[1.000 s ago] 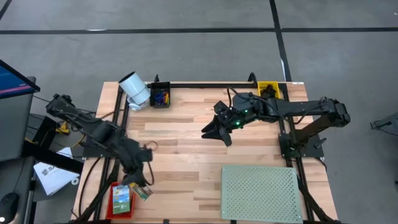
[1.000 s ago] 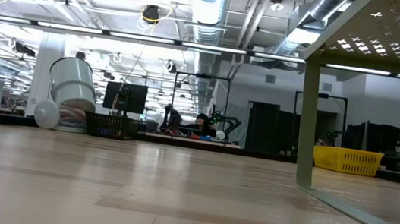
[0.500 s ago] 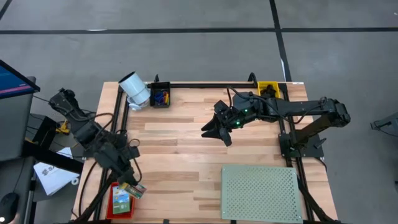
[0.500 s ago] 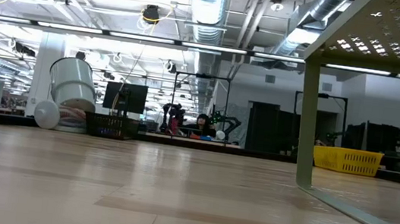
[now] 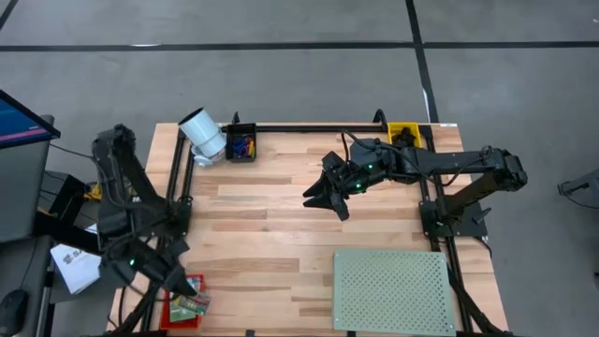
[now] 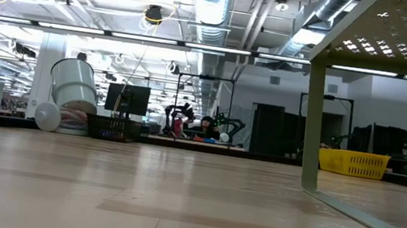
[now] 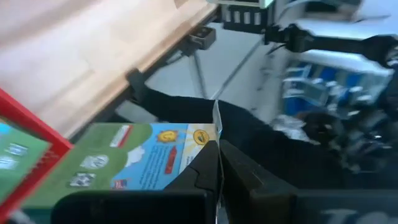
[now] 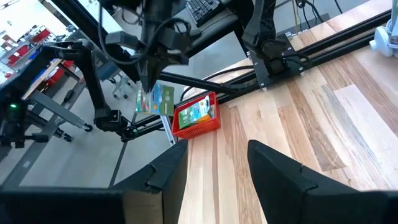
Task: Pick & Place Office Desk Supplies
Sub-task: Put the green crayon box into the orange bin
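Note:
A green box (image 7: 146, 158) with printed pictures hangs over the red basket (image 5: 174, 304) at the table's near left corner, with my left gripper (image 5: 187, 288) shut on it. The right wrist view shows this box (image 8: 155, 99) in the air just beside and above the basket (image 8: 196, 115). A second green box (image 7: 12, 155) lies inside the basket. My right gripper (image 5: 323, 197) stands open and holds nothing, high over the middle of the table, far from the basket. My left gripper pinches the green box between its two fingers at one end (image 7: 202, 140). The box is lifted clear and hangs below and ahead of the fingers, its printed face showing, above the red basket's rim (image 7: 37, 134).
A white cylinder (image 5: 201, 136) lies at the far left, next to a black bin (image 5: 241, 145) of small coloured items. A yellow bin (image 5: 404, 134) stands at the far right. The pale green perforated board (image 5: 393, 290) covers the near right. Bare wood lies between.
My left gripper has swung toward the table's left edge and rolled about its own line, carrying the green box with it. The box stays clear of the table and now hangs over the red basket. The right gripper has kept still.

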Motion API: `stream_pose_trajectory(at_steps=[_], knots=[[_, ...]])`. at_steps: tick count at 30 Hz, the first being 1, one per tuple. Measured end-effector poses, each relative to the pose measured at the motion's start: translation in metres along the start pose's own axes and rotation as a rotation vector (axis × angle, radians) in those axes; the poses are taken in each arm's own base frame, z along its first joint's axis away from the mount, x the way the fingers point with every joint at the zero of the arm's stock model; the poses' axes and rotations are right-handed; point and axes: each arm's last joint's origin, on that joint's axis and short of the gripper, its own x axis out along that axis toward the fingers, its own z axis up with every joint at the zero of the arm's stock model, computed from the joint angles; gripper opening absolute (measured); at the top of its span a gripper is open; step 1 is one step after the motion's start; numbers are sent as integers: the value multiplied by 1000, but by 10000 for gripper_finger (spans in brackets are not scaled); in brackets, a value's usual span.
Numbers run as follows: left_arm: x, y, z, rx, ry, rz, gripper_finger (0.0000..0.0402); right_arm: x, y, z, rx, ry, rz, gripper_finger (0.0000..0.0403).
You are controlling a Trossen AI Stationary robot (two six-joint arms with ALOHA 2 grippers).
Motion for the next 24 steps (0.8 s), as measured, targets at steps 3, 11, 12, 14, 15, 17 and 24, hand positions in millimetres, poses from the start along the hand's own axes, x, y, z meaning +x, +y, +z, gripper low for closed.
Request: stream_pose_trajectory(at_steps=[3, 11, 12, 14, 15, 17, 24], knots=[[10, 20, -10, -59, -24, -92, 0, 0, 0, 0, 0, 0, 0, 164], [22, 59, -22, -92, -32, -225, 0, 0, 1, -1, 17, 6, 3, 164], [23, 63, -22, -83, -31, -216, 0, 0, 1, -1, 17, 7, 3, 164], [25, 69, -20, -55, -51, -205, 0, 0, 1, -1, 20, 7, 3, 164], [25, 71, -19, -43, -69, -207, 0, 0, 1, -1, 25, 7, 3, 164], [24, 73, -16, -19, -102, -202, 0, 0, 1, -1, 35, 10, 2, 164], [7, 77, 2, 124, -117, -127, 0, 0, 0, -1, 56, 10, 1, 164]])
